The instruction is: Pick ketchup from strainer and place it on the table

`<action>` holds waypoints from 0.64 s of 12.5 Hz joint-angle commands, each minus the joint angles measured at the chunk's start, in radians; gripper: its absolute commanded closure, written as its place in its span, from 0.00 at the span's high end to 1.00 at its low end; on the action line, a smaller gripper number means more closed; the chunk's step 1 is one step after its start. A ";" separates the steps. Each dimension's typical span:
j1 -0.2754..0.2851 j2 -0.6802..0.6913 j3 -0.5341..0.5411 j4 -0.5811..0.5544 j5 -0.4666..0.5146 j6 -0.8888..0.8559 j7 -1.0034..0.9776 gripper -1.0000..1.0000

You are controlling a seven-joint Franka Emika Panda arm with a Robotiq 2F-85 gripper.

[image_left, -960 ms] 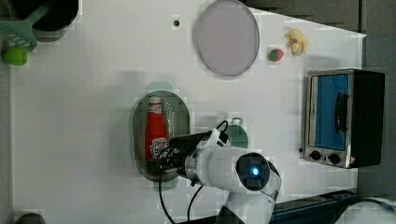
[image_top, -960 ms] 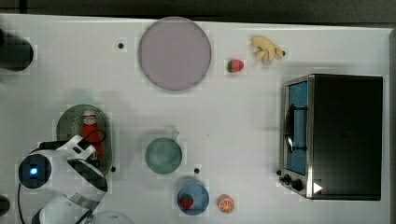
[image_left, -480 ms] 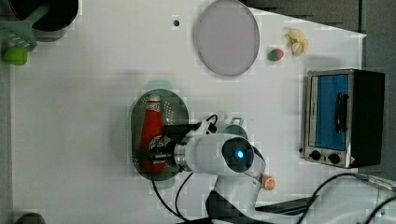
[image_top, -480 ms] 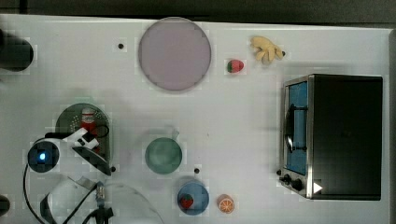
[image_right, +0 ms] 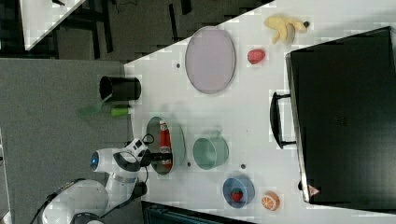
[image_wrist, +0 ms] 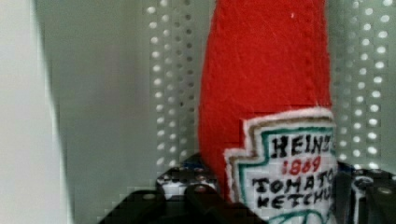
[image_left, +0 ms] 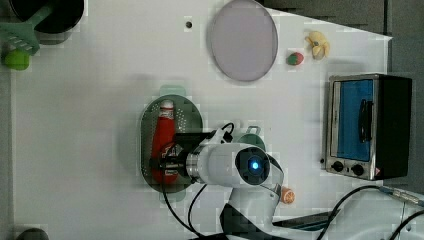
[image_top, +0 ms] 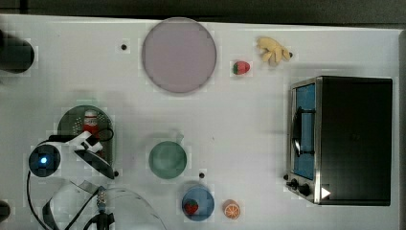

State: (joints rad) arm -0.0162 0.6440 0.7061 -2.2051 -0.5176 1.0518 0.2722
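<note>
The ketchup (image_left: pixel 165 135), a red bottle with a white cap and white label, lies in the pale green strainer (image_left: pixel 192 117) on the white table (image_top: pixel 239 124). In the top view the strainer (image_top: pixel 72 120) sits at the left, with the bottle's cap end (image_top: pixel 90 120) showing past my arm. My gripper (image_left: pixel 167 162) reaches down into the strainer over the bottle's label end. In the wrist view the black fingers (image_wrist: pixel 196 193) are closing in on both sides of the ketchup (image_wrist: pixel 266 79) at its label, but the gripper (image_wrist: pixel 275 191) is not yet shut on it. The bottle still rests in the strainer (image_wrist: pixel 173 93).
A teal cup (image_top: pixel 167 159) stands just to the top view's right of the strainer. A purple plate (image_top: pixel 178 55), a strawberry (image_top: pixel 241 67) and a banana (image_top: pixel 273 49) lie at the back. A toaster oven (image_top: pixel 342 139) fills the right. A blue bowl (image_top: pixel 197 203) and orange half (image_top: pixel 231 209) sit in front.
My arm has come further over the strainer and lowered onto the bottle's label end. The fingers, wide apart before, are closing in on the ketchup.
</note>
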 commanded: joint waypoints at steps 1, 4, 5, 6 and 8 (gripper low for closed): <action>-0.004 -0.098 0.021 0.020 0.007 -0.017 0.048 0.60; -0.033 -0.240 0.085 0.022 0.113 -0.136 0.048 0.60; -0.041 -0.286 0.106 0.030 0.180 -0.188 0.048 0.60; -0.049 -0.327 0.118 0.044 0.256 -0.221 0.048 0.60; -0.061 -0.393 0.120 0.085 0.390 -0.288 0.045 0.60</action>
State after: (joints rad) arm -0.0554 0.2556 0.8198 -2.1602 -0.1356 0.7837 0.2764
